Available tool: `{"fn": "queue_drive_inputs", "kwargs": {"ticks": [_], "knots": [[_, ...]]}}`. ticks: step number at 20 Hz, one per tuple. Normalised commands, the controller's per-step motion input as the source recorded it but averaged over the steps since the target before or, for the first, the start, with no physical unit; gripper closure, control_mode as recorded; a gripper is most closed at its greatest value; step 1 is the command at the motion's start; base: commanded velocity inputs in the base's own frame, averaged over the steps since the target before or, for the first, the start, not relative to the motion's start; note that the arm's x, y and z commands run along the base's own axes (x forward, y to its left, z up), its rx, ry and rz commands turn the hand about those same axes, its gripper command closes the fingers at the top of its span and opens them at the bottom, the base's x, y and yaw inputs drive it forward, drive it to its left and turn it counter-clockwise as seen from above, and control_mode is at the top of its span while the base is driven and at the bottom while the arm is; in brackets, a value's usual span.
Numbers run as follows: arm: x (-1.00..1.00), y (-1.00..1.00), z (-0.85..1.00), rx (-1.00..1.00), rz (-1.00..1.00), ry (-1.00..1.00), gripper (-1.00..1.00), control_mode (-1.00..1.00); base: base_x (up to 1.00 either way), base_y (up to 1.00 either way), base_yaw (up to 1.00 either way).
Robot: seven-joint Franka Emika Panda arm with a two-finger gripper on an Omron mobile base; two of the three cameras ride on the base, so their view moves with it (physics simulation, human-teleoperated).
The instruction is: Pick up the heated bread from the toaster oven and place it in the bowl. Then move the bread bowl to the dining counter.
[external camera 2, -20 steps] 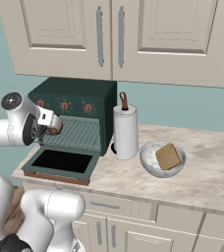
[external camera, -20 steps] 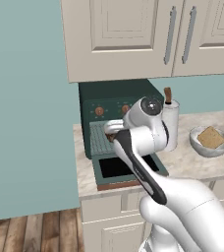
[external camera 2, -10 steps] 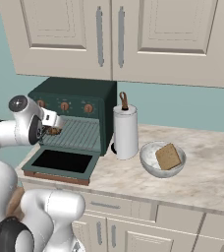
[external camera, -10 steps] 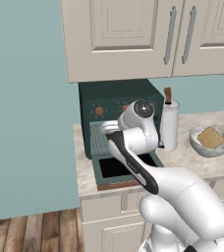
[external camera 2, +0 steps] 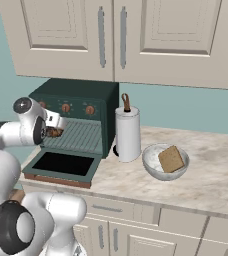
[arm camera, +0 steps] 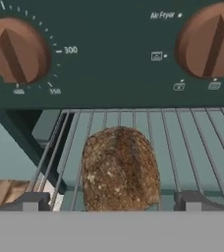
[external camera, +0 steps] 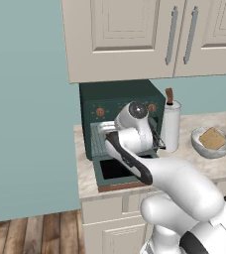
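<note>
Oven (external camera: 120,106) sits at the tabletop's (external camera: 85,173) left end, door dropped open over the front edge; the arm reaches into its mouth. At 3 o'clock of it stands a paper towel roll (external camera: 171,126), then the bowl (external camera: 211,144) with a slice inside.

From the right, the hand (external camera 2: 53,132) hovers at the rack's (external camera 2: 83,136) left front; open tabletop lies beyond the bowl (external camera 2: 164,162).

Up close, dark bread (arm camera: 120,170) lies on the rack between the spread-apart fingertips (arm camera: 30,201), untouched, knobs (arm camera: 15,51) at 12 o'clock.

Rough, crusty bread (arm camera: 120,169) on seemingly metal wire rack (arm camera: 182,142); marbled stone counter (external camera 2: 211,180).
</note>
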Motion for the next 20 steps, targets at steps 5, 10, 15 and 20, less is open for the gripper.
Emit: {"fn": "queue_drive_inputs", "kwargs": {"ticks": [5,10,15,20], "knots": [[0.19,0.00,-0.08,0.00,0.00,0.00,-1.00,-1.00,0.00,0.00,0.00],[0.04,0.00,-0.21,0.00,0.00,0.00,-1.00,-1.00,0.00,0.00,0.00],[0.00,0.00,-0.27,0.00,0.00,0.00,-1.00,-1.00,0.00,0.00,0.00],[0.05,0.00,-0.17,0.00,0.00,0.00,-1.00,-1.00,0.00,0.00,0.00]]}}
